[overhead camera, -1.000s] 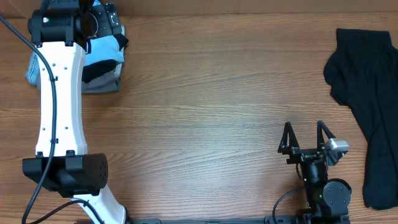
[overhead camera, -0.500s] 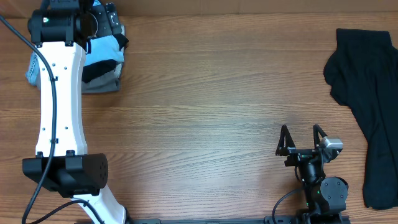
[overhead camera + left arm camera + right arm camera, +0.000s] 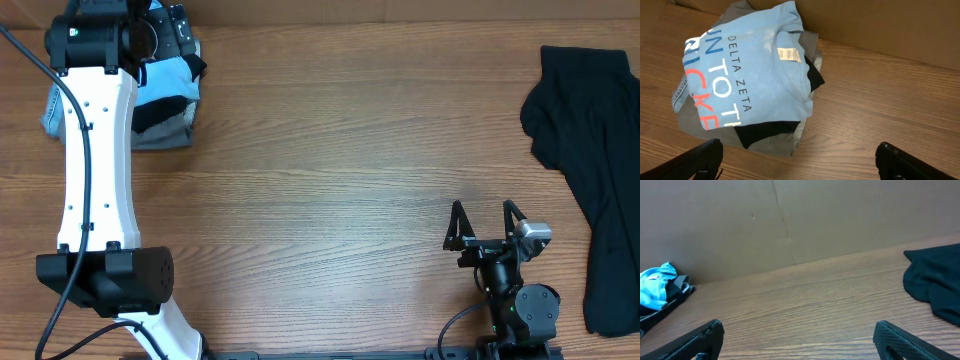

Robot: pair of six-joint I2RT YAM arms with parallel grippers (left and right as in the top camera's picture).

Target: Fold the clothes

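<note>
Located light blue T-shirt [image 3: 747, 75] folded on top of a grey-and-black pile [image 3: 770, 137] at the far left corner of the tabletop [image 3: 340, 180], white and coral letters facing up. Observed left tool [image 3: 800, 162] hovering above it, spread wide, gripping nothing. Noted right tool [image 3: 486, 225] near the front edge, likewise wide apart and empty. Recorded black garment [image 3: 595, 150] crumpled at the right edge, well apart.

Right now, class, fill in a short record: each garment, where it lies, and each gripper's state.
light blue T-shirt: folded, lettering up, topping a stack at the far left of the table
under it: grey and black garments
black garment: crumpled, unfolded, far right
left gripper: open, empty, over the stack
right gripper: open, empty, near edge
</note>
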